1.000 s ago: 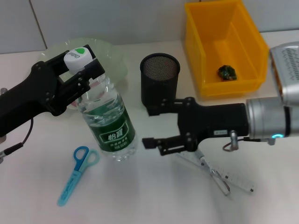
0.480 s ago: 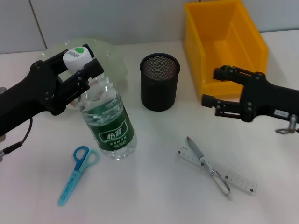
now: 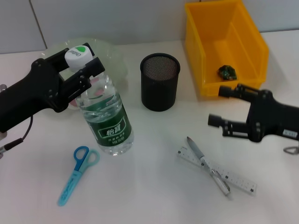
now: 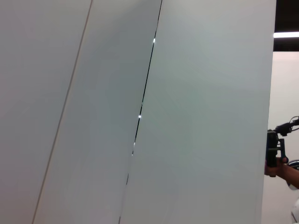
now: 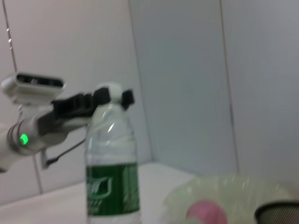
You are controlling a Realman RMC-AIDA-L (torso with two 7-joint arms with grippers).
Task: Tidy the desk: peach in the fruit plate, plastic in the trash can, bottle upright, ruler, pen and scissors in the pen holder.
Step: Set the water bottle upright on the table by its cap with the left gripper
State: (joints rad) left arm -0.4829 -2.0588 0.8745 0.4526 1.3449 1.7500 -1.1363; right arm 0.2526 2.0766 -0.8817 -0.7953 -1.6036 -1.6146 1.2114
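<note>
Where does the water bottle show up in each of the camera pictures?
Head view: the bottle hangs left of centre above the desk, its cap held by the left gripper.
Left wrist view: not in it, mostly wall panels.
Right wrist view: the bottle hangs at lower left.
Shared landmark: the fruit plate shows in head and right wrist views.

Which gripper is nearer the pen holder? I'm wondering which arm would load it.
Right. The right gripper hangs open to the right of the pen holder, before the trash can. The left gripper is farther off to the holder's left, shut on the bottle.
</note>
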